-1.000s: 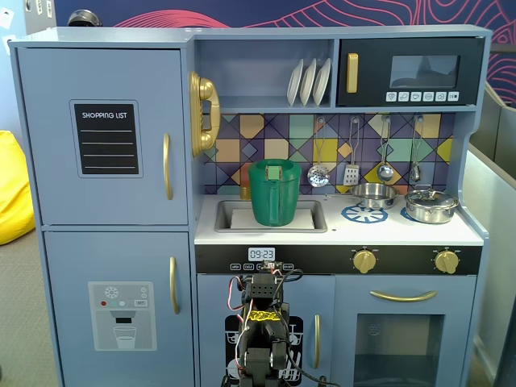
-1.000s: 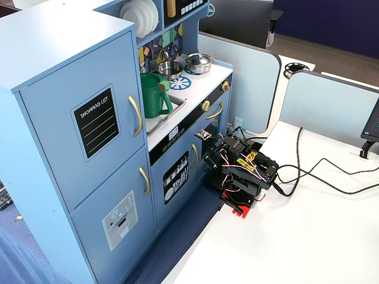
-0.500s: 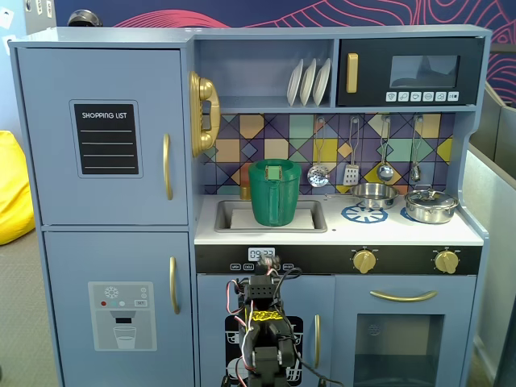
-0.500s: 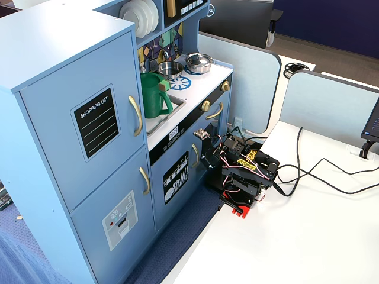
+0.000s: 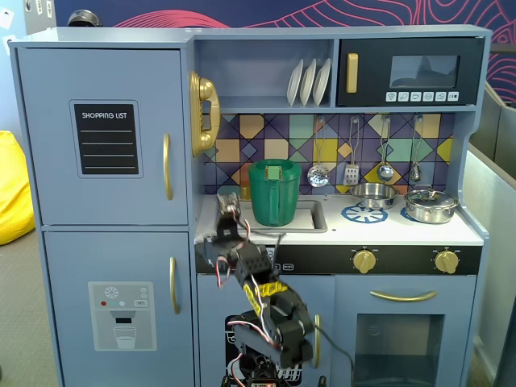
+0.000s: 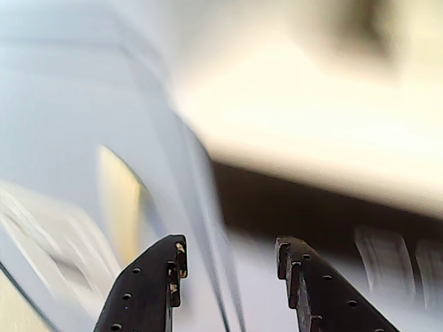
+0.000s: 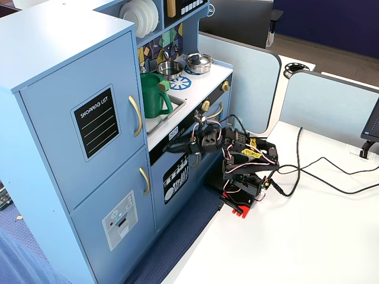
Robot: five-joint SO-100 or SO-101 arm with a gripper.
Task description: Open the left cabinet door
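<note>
Jaws spread apart and empty: in the wrist view the gripper (image 6: 228, 259) shows two dark, perforated plastic fingers with a clear gap between them, and the scene beyond is motion-blurred, a pale yellow streak at left being possibly a handle, though this cannot be told for certain. In a fixed view the gripper (image 7: 177, 147) sits low against the kitchen front, below and right of the gold bar handle (image 7: 137, 115) and apart from it. That handle, the landmark here, runs vertically along the right edge of the left cabinet door (image 5: 103, 133); the black "SHOPPING LIST" chalkboard panel (image 5: 106, 138) lies to its left in this view, the dispenser door (image 5: 121, 310) below it, the green pitcher (image 5: 274, 192) in the sink to its right.

The step in hand appears to be the approach. It would go best with the open fingers raised to the bar's middle, straddling it squarely, closing fully, then pulling along the arc of the door, presumably hinged on the side away from the handle.

Door: flat, matt blue-grey painted board, shut flush. Handle: smooth, glossy, rounded, probably slippery.
</note>
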